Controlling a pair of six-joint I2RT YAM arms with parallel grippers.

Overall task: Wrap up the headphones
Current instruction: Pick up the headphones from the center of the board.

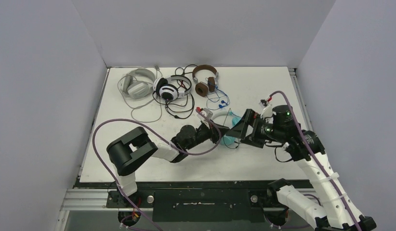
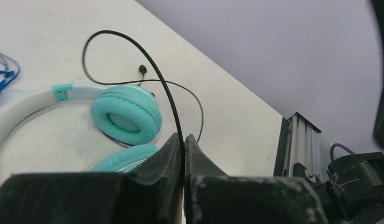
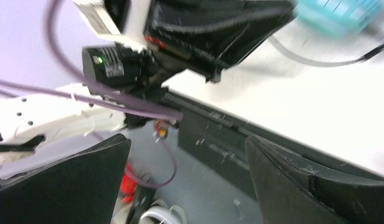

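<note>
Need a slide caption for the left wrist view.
Left tool pinched shut on a black cable, light teal headphones lying on the white table just beyond.

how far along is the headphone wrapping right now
Done: nothing yet; the grey headphones, black-and-white headphones and brown headphones lie with cables loose. In hand: the left gripper is shut on a thin black cable beside the teal headphones; the right gripper is open. Left: winding all four cables.
</note>
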